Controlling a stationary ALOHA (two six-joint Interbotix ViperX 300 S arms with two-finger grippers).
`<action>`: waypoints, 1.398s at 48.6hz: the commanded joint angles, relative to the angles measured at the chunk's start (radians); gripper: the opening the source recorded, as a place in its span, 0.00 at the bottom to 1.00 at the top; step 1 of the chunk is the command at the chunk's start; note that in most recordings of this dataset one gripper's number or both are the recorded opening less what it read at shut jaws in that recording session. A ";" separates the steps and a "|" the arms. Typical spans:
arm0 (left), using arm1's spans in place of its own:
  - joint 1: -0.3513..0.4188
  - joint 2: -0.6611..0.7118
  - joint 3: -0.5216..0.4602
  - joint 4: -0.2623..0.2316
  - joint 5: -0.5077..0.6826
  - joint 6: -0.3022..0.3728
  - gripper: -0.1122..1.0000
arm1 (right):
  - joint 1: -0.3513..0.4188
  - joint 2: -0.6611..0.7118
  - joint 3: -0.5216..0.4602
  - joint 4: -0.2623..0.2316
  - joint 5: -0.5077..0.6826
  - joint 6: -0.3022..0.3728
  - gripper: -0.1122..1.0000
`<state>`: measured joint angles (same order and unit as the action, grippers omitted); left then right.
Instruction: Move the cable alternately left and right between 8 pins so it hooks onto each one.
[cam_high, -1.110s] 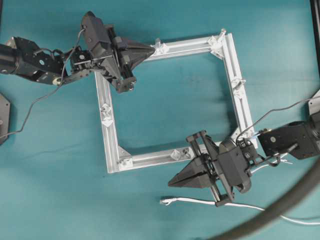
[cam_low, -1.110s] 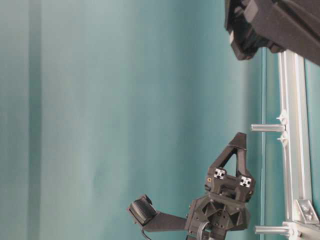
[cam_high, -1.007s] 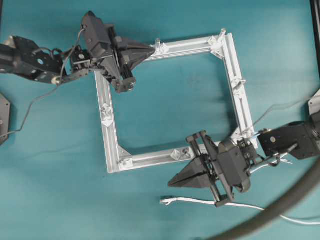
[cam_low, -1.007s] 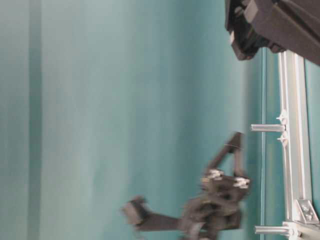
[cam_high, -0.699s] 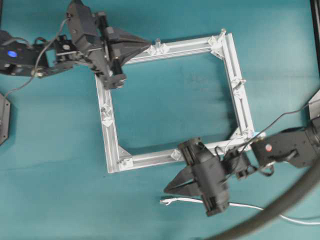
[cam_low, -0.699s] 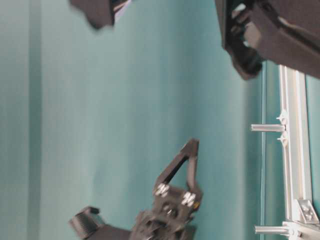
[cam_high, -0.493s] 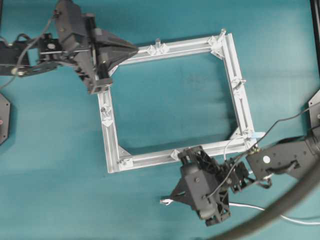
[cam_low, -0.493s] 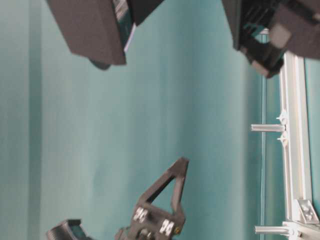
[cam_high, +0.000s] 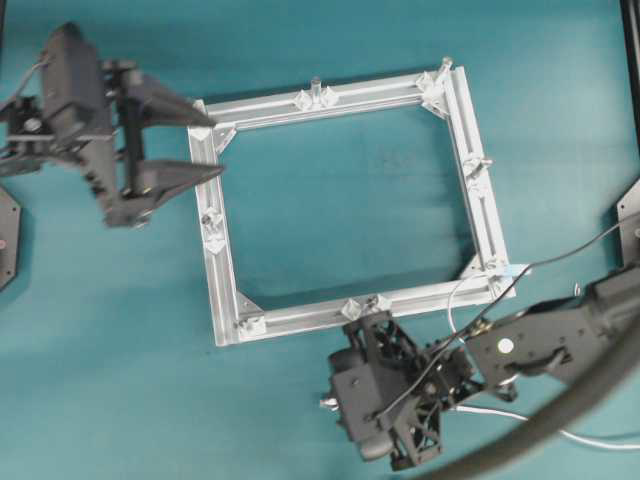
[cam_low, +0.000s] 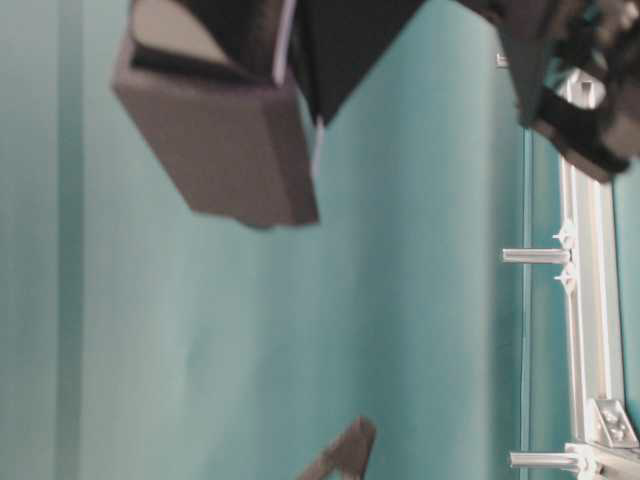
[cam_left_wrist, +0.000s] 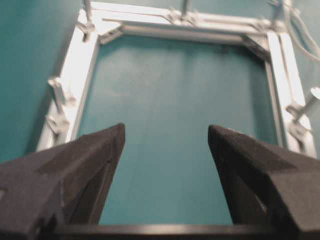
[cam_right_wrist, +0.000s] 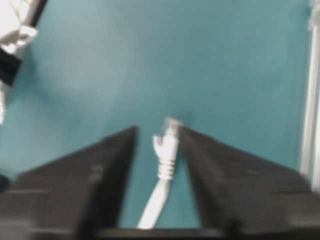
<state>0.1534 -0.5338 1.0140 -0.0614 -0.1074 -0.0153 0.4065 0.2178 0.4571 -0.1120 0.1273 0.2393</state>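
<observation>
Teal table (cam_high: 330, 210); right arm hides cable (cam_right_wrist: 165, 150) overhead.

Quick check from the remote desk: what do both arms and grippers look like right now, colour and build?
Both are matte black. The left gripper has two long tapering triangular fingers; the right gripper matches. Thin black wires loop along the right arm.

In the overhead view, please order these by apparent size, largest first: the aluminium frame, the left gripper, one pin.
1. The aluminium frame.
2. The left gripper, though it may sit nearer the camera.
3. One pin, tiny.
</observation>
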 joint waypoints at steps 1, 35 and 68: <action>-0.017 -0.063 0.021 -0.003 0.014 -0.011 0.77 | 0.008 0.014 -0.046 0.000 0.032 0.014 0.57; -0.032 -0.528 0.224 -0.003 0.221 -0.012 0.77 | 0.008 0.124 -0.109 -0.003 0.091 0.091 0.66; -0.032 -0.561 0.275 -0.002 0.242 -0.011 0.77 | 0.008 0.152 -0.114 -0.003 0.146 0.152 0.31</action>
<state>0.1243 -1.0999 1.2931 -0.0614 0.1396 -0.0199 0.4065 0.3712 0.3467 -0.1181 0.2730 0.3820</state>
